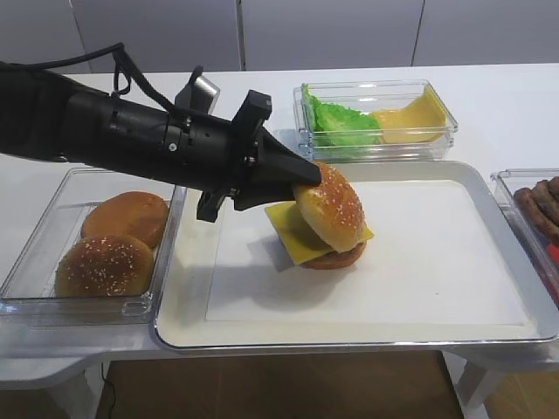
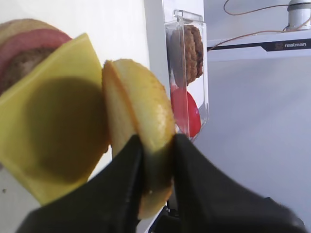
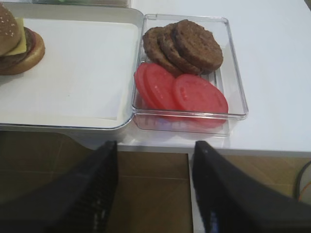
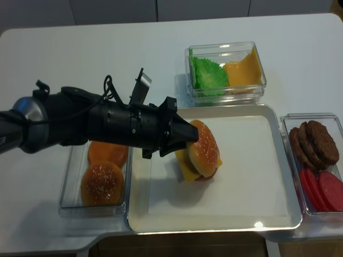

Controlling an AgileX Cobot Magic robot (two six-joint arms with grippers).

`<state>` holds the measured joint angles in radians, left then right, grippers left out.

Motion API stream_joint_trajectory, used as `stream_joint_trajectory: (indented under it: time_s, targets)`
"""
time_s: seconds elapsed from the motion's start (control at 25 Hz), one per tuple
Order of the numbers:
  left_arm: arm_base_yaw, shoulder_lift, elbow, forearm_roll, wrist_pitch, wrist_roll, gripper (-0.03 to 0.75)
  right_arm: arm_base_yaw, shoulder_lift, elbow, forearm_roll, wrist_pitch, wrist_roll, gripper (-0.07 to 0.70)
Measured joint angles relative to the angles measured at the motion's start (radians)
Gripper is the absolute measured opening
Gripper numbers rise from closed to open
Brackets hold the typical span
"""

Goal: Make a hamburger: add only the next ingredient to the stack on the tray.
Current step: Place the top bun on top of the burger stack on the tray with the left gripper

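**Sesame bun top tilted against the burger stack**

Sesame bun top (image 1: 330, 216) pinched at its edge by left gripper (image 2: 156, 160), fingers clamped on it, tilted steeply, leaning on the cheese slice (image 1: 293, 229) of the stack (image 1: 336, 255). Stack near the middle of the paper-lined metal tray (image 1: 489, 336). Right gripper (image 3: 154, 187) hanging off the table's front edge, fingers wide apart, nothing between them.

Left of the tray: clear tub (image 1: 35, 262) with one sesame bun (image 1: 105, 266) and one smooth bun (image 1: 127, 218). Behind: tub (image 1: 441, 109) with lettuce (image 1: 342, 122) and cheese slices (image 1: 410, 120). Right: tub (image 3: 233, 68) with patties (image 3: 187, 46) and tomato slices (image 3: 182, 92).
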<state>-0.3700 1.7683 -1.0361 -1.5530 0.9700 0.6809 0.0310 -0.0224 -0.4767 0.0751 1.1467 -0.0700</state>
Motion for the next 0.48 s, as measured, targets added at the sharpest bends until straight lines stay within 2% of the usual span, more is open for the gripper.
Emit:
stream_joint_trajectory:
  time_s: [0.08, 0.32, 0.48]
  targets:
    - [0.000, 0.000, 0.000, -0.003, -0.006, 0.002, 0.190, 0.000, 0.000, 0.000, 0.000, 0.000, 0.000, 0.376]
    - [0.000, 0.000, 0.000, -0.025, -0.016, 0.003, 0.385, 0.000, 0.000, 0.000, 0.000, 0.000, 0.002, 0.376]
    - [0.000, 0.000, 0.000, -0.025, -0.037, 0.013, 0.433, 0.000, 0.000, 0.000, 0.000, 0.000, 0.002, 0.376]
